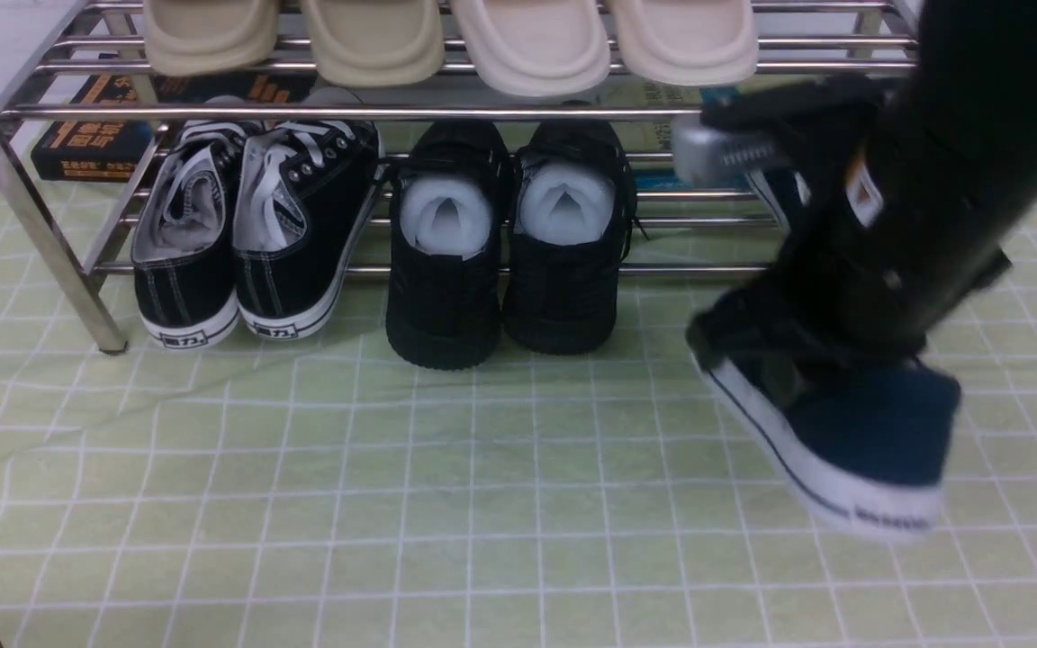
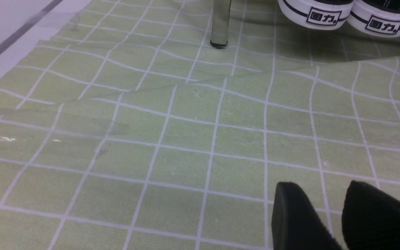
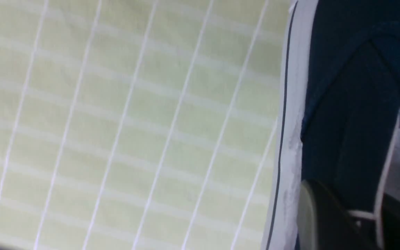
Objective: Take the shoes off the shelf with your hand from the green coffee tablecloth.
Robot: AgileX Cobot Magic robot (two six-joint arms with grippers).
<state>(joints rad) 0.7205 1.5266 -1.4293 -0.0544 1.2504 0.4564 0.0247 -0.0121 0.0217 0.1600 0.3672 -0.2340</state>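
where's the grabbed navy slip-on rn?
Front view, right side: the navy slip-on is off the shelf, held by the right gripper over the green tablecloth, right of the all-black shoes.

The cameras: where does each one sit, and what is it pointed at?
Front view: between the arms, looking forward at the shoe rack; the right arm shows, carrying a blue shoe.
Left wrist view: on the left arm, low over the green cloth; the open left claw shows.
Right wrist view: on the right arm, close against the blue shoe; the right claw grips it.
Shared: front and left wrist views both show the black-and-white sneakers.
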